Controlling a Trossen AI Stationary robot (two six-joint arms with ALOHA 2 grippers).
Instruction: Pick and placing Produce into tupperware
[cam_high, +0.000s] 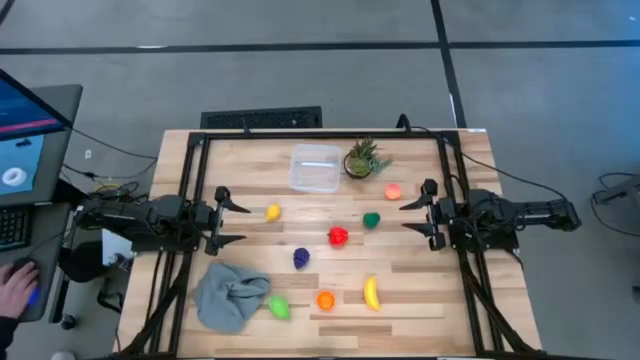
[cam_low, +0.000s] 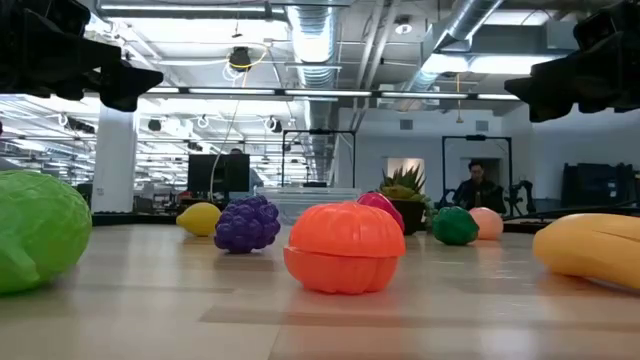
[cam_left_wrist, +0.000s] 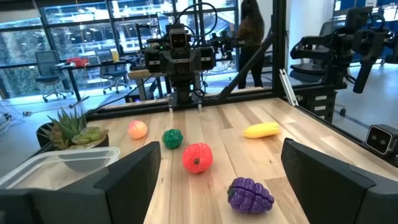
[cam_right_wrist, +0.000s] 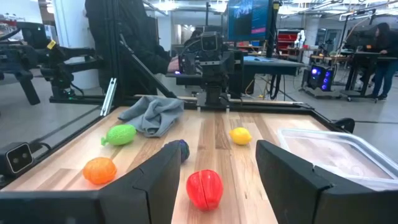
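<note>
While both end effectors, left (cam_high: 232, 215) and right (cam_high: 415, 214), hung open and empty, the tupperware (cam_high: 315, 167) sat at the surface's far edge; the toy tomato (cam_high: 338, 236) looked light, hard, slippery: grip its middle.

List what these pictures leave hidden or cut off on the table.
- Tupperware, low view: mostly hidden behind the orange pumpkin and purple grapes; its inside cannot be seen there.
- Banana, low view: cut off by the right edge.
- Green fruit, low view: cut off by the left edge.
- Purple grapes, right wrist view: mostly behind the right gripper, one finger covering them.
</note>
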